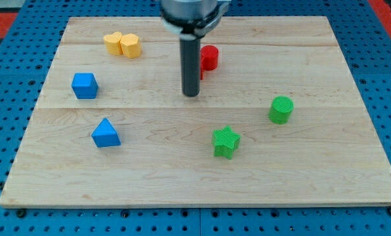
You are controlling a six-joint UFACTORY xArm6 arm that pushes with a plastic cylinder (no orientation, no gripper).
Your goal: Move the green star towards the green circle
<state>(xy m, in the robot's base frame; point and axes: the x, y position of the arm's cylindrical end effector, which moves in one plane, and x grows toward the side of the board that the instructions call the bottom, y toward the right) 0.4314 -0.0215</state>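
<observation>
The green star [226,141] lies on the wooden board, below and right of the view's centre. The green circle [281,109] stands up and to the right of it, with a gap between them. My tip [191,95] rests on the board up and to the left of the green star, apart from it. The rod rises straight up to the arm at the view's top.
A red block [209,58] sits just right of the rod, partly hidden by it. Two yellow blocks [123,44] touch each other at the top left. A blue cube [84,85] and a blue triangle [105,133] lie on the left. The board's edge [195,204] runs along the view's bottom.
</observation>
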